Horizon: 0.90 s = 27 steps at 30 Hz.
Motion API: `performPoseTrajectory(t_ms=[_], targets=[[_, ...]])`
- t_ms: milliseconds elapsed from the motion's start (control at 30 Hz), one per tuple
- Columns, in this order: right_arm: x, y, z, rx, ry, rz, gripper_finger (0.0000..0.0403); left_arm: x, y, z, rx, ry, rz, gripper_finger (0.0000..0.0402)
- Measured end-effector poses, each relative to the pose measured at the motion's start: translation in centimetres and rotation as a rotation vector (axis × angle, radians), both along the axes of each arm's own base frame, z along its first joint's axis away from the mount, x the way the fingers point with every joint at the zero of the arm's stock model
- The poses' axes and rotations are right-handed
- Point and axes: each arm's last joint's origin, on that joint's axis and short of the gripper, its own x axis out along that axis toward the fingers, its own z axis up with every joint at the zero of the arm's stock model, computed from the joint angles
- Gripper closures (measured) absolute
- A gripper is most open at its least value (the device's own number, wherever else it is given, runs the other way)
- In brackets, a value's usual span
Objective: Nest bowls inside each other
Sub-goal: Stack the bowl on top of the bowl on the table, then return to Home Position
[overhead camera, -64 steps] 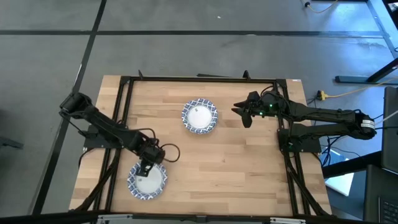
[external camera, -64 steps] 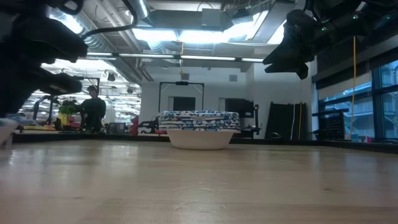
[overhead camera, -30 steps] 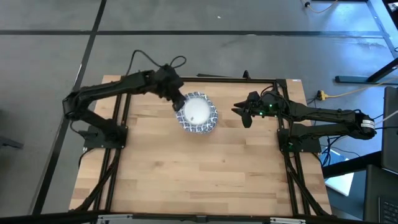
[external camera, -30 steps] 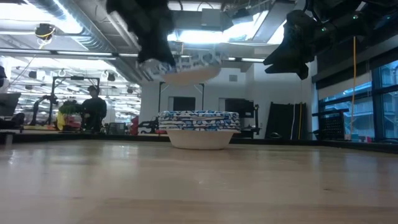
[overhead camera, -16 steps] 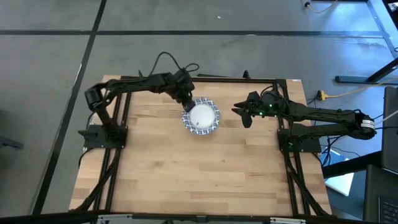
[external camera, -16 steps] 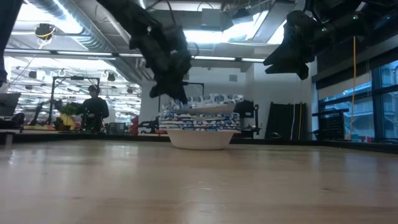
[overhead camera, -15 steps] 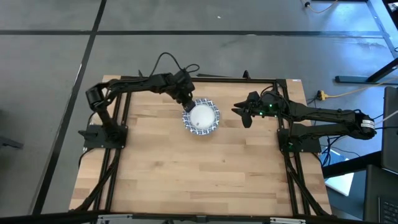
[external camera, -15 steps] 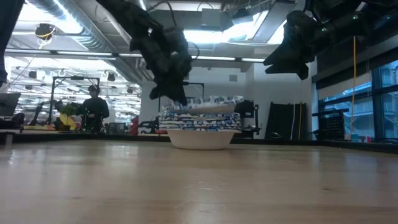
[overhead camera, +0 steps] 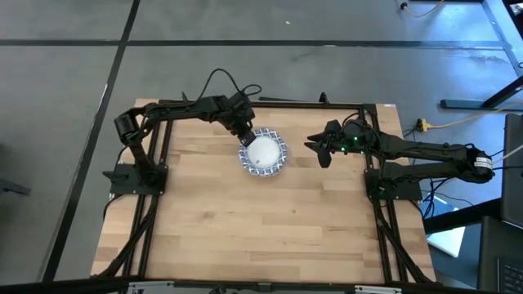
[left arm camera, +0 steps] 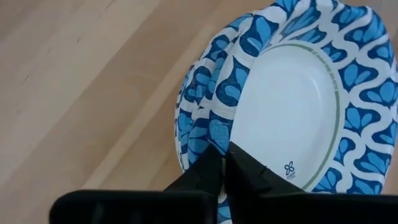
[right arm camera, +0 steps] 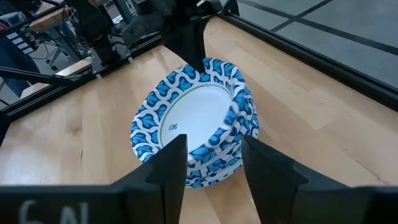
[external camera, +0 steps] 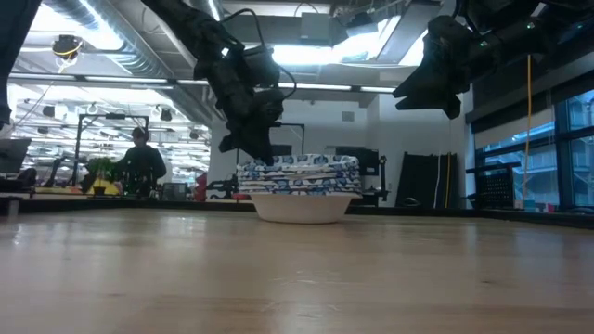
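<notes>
Toward the far middle of the wooden bench point(overhead camera: 270, 220), a stack of bowls point(overhead camera: 262, 153) sits alone, with bare wood on every side of it and the black frame rails running along the bench's left, right and far edges. Most of the near half of the bench lies open.

At the stack's far-left edge, the left end effector point(overhead camera: 246, 139) is clenched on the patterned rim of the top bowl point(left arm camera: 292, 106), which rests nested in the stack. Seen from bench height, that bowl sits nearly level on the others, and the stack's bottom bowl point(external camera: 299, 206) shows a plain white underside.

A small blue flower-like mark is printed inside the top bowl near its rim, together with a thin green ring around the white centre; in the right wrist view a short printed mark shows there too, too small to read.

Off to the stack's right, the right end effector point(overhead camera: 319, 152) hangs above the bench, its fingers point(right arm camera: 169, 163) spread apart and holding nothing.

A person point(external camera: 139, 167) stands in the room beyond.
</notes>
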Motion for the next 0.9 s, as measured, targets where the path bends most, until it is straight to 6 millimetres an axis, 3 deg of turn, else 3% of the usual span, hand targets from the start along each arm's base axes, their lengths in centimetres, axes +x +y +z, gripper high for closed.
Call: performPoseTrajectory(t_ms=[200, 533, 700, 900], targets=[[0.0, 0.0, 0.0, 0.000, 0.000, 0.000, 0.0249, 0.0, -0.1, 0.0, 0.013, 0.008, -0.017, 0.0360], [0.0, 0.0, 0.0, -0.001, 0.000, 0.001, 0.0249, 0.0, -0.3, 0.3, 0.044, -0.040, -0.176, 0.0251], [0.0, 0.0, 0.0, -0.019, 0.005, 0.009, 0.0249, -0.5, -0.9, 2.9, 0.157, -0.104, -0.231, 0.0246], [0.0, 0.0, 0.0, -0.024, 0.004, 0.011, 0.0249, -2.3, -1.1, 6.8, 0.326, -0.157, -0.162, 0.0244]])
